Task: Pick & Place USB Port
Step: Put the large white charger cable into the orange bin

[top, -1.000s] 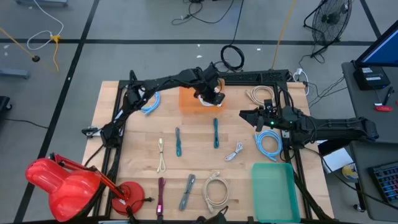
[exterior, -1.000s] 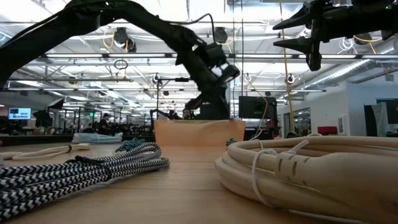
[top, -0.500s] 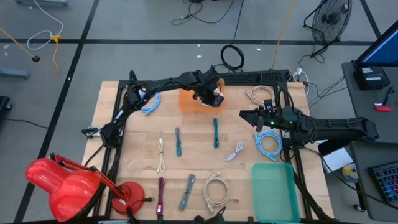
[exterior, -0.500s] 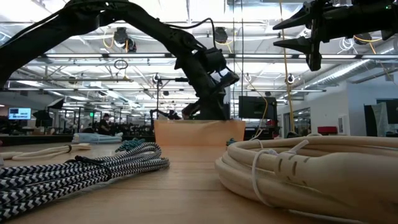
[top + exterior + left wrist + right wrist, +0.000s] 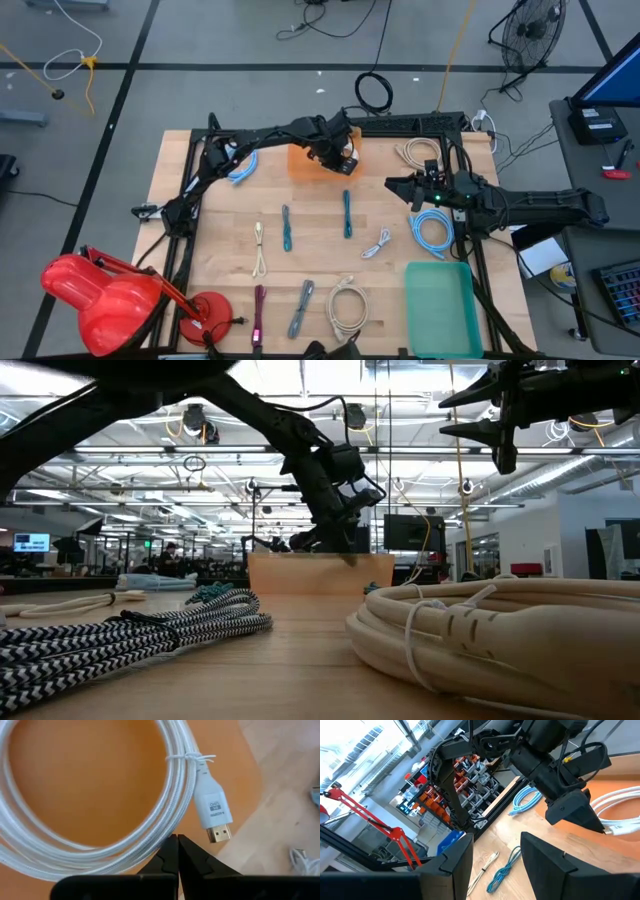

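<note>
left claw: my left claw [image 5: 177, 845] is pinched closed with nothing in it, over the orange tray [image 5: 306, 162]
cable: white coiled cable [image 5: 100, 835] lies in the tray just beyond my fingertips, its plug [image 5: 215, 812] off to one side, not touching
cable look: braided white sheath, round coil, zip-tied, white plug body with gold metal tip
tray: flat, smooth, orange
right claw: right claw [image 5: 492, 855] parted, empty, above the worktop [image 5: 220, 230] near the blue cable [image 5: 433, 233]
worktop: pale wood planks
</note>
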Tool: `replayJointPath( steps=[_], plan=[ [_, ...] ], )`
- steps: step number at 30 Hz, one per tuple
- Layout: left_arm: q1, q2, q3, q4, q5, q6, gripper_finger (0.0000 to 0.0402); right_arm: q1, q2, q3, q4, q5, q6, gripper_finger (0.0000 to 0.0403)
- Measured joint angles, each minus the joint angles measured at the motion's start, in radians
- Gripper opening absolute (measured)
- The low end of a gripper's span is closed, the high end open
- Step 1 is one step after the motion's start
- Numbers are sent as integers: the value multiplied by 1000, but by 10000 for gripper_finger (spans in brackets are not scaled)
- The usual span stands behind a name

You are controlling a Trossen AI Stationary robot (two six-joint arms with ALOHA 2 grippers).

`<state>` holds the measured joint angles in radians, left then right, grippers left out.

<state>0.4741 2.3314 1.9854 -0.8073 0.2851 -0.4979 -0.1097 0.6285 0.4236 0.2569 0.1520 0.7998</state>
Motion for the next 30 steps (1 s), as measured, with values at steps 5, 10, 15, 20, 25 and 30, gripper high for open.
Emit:
replayJointPath(
  steps=[5,10,15,20,25,30],
  plan=[
    [0,2,-1,-8,-28,38,0,0,0,0,0,0,7,155],
    [0,2,-1,-8,-43,46,0,0,0,0,0,0,10,155],
    [0,3,-1,-7,-40,32,0,0,0,0,0,1,9,155],
    [-7,-2,0,-2,-30,26,0,0,0,0,4,2,8,155],
    [-2,-4,18,-28,18,18,0,0,0,0,8,2,8,155],
    [-2,-5,18,-58,21,9,0,0,0,0,8,3,8,155]
  ],
)
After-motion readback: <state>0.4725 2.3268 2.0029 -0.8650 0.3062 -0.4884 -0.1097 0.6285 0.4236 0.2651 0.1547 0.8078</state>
